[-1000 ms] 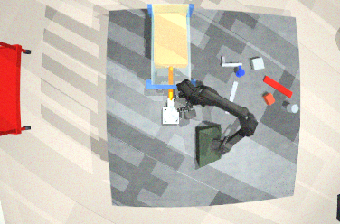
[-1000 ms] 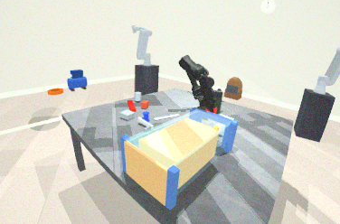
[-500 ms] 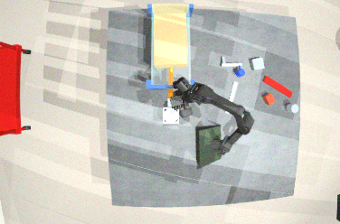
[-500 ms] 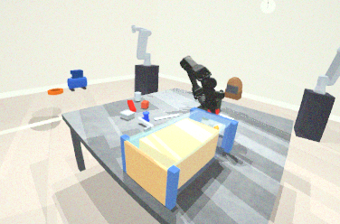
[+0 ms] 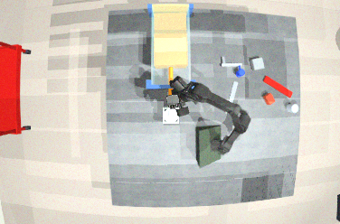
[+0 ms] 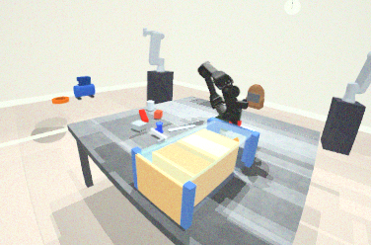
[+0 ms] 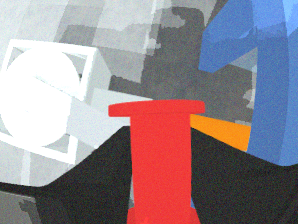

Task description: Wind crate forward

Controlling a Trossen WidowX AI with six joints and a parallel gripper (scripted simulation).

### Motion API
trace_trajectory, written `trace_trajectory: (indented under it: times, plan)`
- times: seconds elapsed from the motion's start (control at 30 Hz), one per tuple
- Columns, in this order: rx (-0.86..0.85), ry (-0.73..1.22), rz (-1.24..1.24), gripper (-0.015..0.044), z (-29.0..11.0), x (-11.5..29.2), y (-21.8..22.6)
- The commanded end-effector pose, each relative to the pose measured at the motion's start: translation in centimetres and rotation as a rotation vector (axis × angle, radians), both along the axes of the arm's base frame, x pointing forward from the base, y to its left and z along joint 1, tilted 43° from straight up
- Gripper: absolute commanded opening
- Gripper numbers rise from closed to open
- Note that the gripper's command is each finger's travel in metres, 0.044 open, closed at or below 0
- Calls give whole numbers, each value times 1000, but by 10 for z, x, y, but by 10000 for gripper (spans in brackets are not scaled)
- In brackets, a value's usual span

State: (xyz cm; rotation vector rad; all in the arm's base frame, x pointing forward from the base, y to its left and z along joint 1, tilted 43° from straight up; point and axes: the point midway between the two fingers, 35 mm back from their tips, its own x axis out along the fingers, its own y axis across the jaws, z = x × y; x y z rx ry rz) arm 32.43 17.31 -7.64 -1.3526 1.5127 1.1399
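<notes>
The tan crate (image 5: 169,37) (image 6: 187,164) sits flat inside the clear-panelled cubby with blue corner posts (image 5: 152,85) (image 6: 188,204) (image 7: 266,63). Its front stands a little behind the front posts. An orange strap (image 5: 170,75) (image 7: 222,131) runs from the crate to the white winch (image 5: 167,114) (image 7: 40,96). My gripper (image 5: 177,103) (image 6: 232,110) is between the cubby mouth and the winch, shut on the red grip of the winch handle (image 7: 158,163). In the wrist view the grip stands upright, just right of the winch's round top. The handle's key end is hidden.
Loose tools lie at the bench's right: a white bracket (image 5: 230,63), a blue knob (image 5: 240,72), a grey block (image 5: 257,63), a white bar (image 5: 233,91), a red bar (image 5: 277,86), an orange-red block (image 5: 269,98), a white cylinder (image 5: 294,107). My green base (image 5: 209,144) stands nearby.
</notes>
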Motion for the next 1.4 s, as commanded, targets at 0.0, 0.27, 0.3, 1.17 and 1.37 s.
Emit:
trace_trajectory:
  times: [0.0,0.27,0.3,1.17,1.37]
  plan:
    - [7,-8,-2,0,-9,4,7]
    - [8,-9,-2,0,-16,6,15]
    - [8,-9,-2,0,-17,7,16]
    - [10,-9,-2,0,-38,6,41]
    - [10,-9,-2,0,-42,4,47]
